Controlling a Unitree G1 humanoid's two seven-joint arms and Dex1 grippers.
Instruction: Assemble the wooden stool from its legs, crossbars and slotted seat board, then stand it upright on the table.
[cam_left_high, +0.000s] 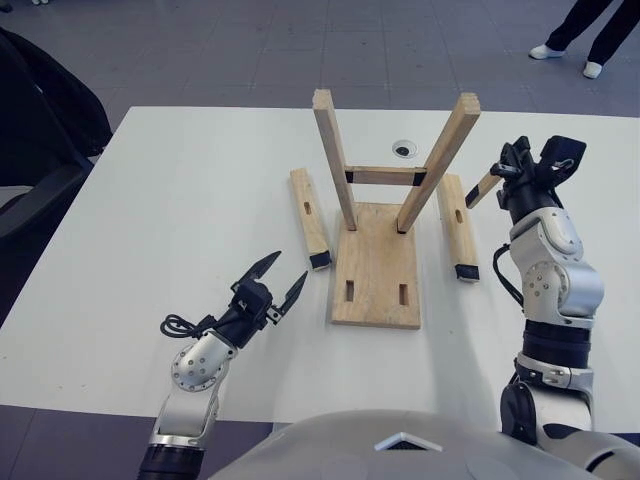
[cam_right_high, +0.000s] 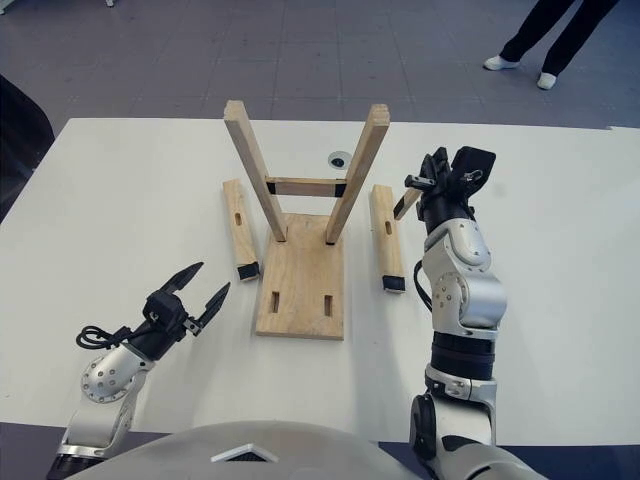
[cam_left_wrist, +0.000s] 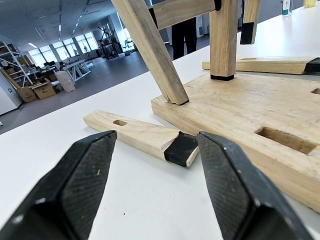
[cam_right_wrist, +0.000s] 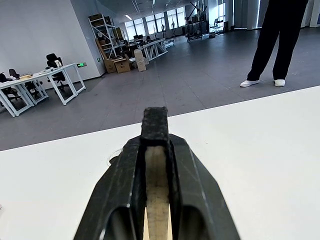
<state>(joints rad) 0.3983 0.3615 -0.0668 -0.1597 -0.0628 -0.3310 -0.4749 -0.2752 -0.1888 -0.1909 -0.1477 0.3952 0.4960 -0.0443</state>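
A flat, pale wooden seat board lay on the white table, just ahead of the left tool and towards its inner side. That tool's black fingers stood spread wide with nothing between them. Two square pale wooden legs rose from the board's far end, splaying outward, joined by a short crossbar with black ends. Two open slots showed at the board's near end. A loose slotted leg with a black tip lay just beyond the left tool. A second loose leg lay just beside the right tool, which was clamped on a short black-tipped wooden bar held above the table.
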